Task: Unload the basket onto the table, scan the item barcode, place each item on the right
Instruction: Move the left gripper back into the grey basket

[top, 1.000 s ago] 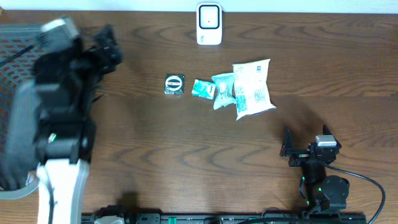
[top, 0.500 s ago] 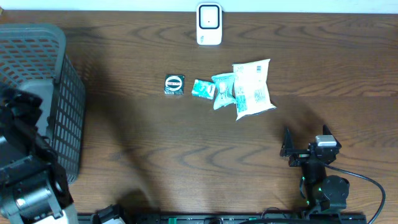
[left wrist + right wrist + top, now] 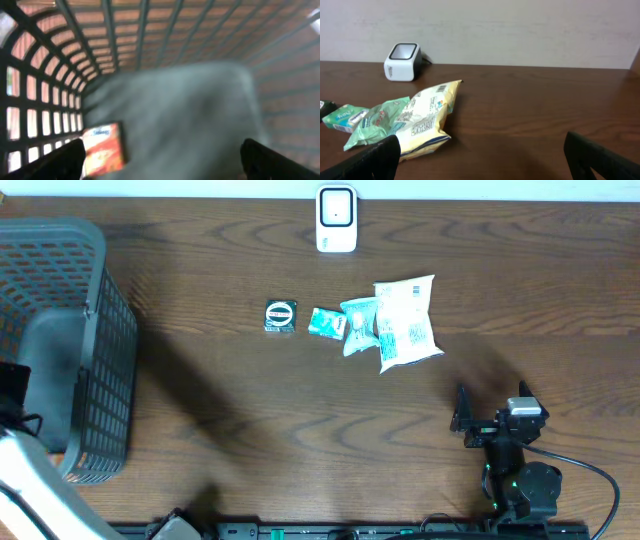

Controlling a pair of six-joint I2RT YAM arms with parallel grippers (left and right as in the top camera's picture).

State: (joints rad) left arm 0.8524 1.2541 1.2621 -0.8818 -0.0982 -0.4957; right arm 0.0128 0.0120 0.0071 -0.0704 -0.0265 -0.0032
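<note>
Overhead shows the left arm (image 3: pixel 25 480) has swung over to the basket (image 3: pixel 100 310) in the last second. The orange packet (image 3: pixel 102 147) lying on the basket floor looks still to be picked up, I reckon. Fingers on the left gripper (image 3: pixel 165 160) are spread wide, holding nothing. Same for the right gripper (image 3: pixel 480 155), wide and empty. The other packets (image 3: pixel 405 322) wait well away from the basket.
</note>
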